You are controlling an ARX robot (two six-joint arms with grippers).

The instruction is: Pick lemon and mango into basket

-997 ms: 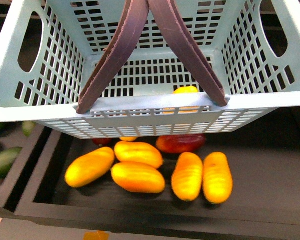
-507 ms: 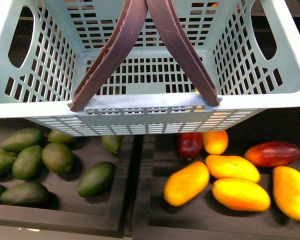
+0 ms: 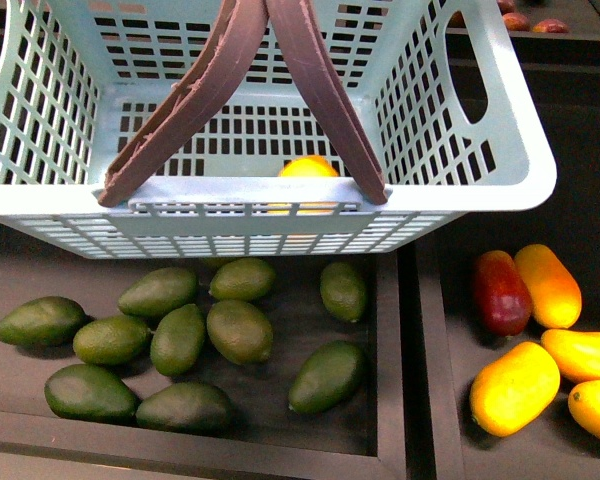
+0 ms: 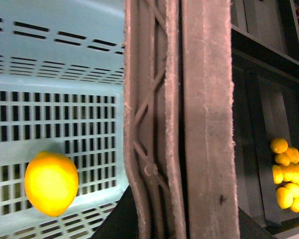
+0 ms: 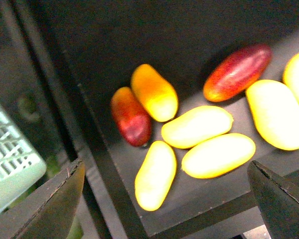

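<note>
The turquoise basket (image 3: 520, 170) hangs across the top of the front view with its two brown handles (image 3: 320, 90) drawn together. My left gripper (image 4: 179, 219) is shut on those handles, which fill the left wrist view. The lemon (image 3: 307, 168) lies on the basket floor, and it shows in the left wrist view too (image 4: 51, 182). A dark red mango (image 3: 501, 292) lies in the right-hand crate, outside the basket. My right gripper (image 5: 167, 199) hovers open over that crate, above the mango (image 5: 131, 115) and a second red one (image 5: 237, 65).
Several green avocados (image 3: 180, 340) fill the black crate under the basket. A black divider wall (image 3: 410, 370) splits it from the crate of yellow mangoes (image 3: 515, 388). Small yellow fruits (image 4: 288, 174) sit in a farther bin. Dark red fruits (image 3: 535, 22) lie at the back right.
The front view has swung left along the crates. The mango crate shows at the right edge and the avocado crate now lies under the basket. The lemon stays inside.
</note>
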